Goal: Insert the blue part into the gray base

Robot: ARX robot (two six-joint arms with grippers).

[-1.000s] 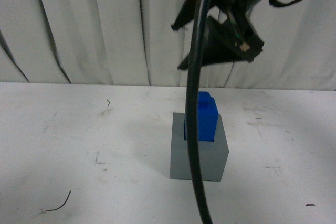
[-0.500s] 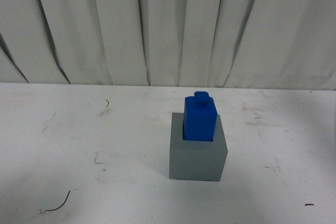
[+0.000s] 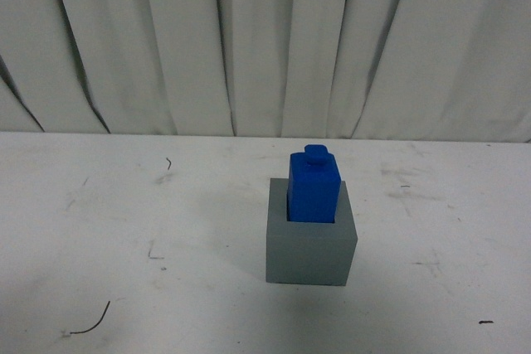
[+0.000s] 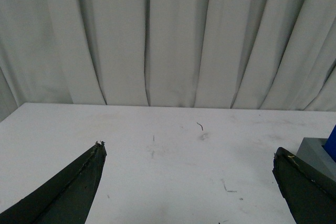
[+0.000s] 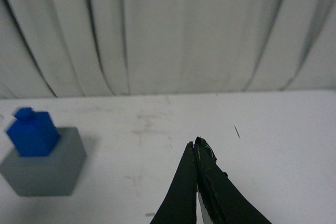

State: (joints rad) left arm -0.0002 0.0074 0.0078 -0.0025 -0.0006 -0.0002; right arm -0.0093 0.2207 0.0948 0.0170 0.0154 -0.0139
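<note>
One blue part (image 3: 314, 189), one gray base (image 3: 310, 242), both on the white counter (image 3: 124, 230). Blue part sits upright in the recess on top of the gray base, lower end down inside, upper body and its small knob standing proud of the rim. Front view shows no arm or tool anywhere near the pair. Left tool (image 4: 189, 158): fingers spread wide apart, nothing between them, just bare counter; a corner of the gray base and a sliver of blue show at the frame edge beside one finger (image 4: 304, 192). Right tool (image 5: 197, 148): fingers pressed together tip to tip, holding nothing, well apart from the gray base and touching neither part. One short dark wire scrap (image 3: 91, 321) on the counter near the front edge, plus scattered scuff marks; pleated white curtain (image 3: 265, 39) behind.
</note>
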